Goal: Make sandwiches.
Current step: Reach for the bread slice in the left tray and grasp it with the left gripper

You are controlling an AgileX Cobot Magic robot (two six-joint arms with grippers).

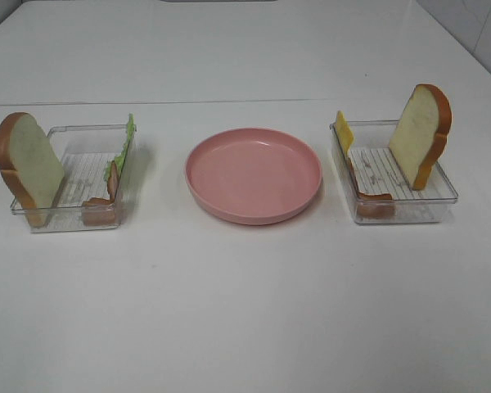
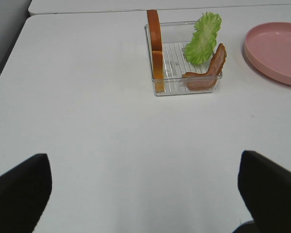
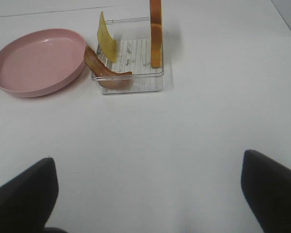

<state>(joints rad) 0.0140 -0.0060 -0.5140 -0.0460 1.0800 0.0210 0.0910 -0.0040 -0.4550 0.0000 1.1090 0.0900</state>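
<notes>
1. At the left of the exterior high view, the left tray holds the left bread slice leaning on its outer wall. The lettuce stands against its inner wall, and the left bacon strip is propped at the front corner.
2. At the right, the right tray holds the right bread slice upright, the cheese on edge, and the right bacon strip draped at the front.
3. Standing on edge probably leaves each piece a free rim to pinch.
4. The pink plate sits bare at centre between the trays, likely the building spot both arms can reach. No sandwich is stacked yet.
5. The left pincer is spread wide and holds nothing. It is over bare tabletop, well apart from the left tray.
6. The right pincer is equally wide and touches nothing, well apart from the right tray.
</notes>
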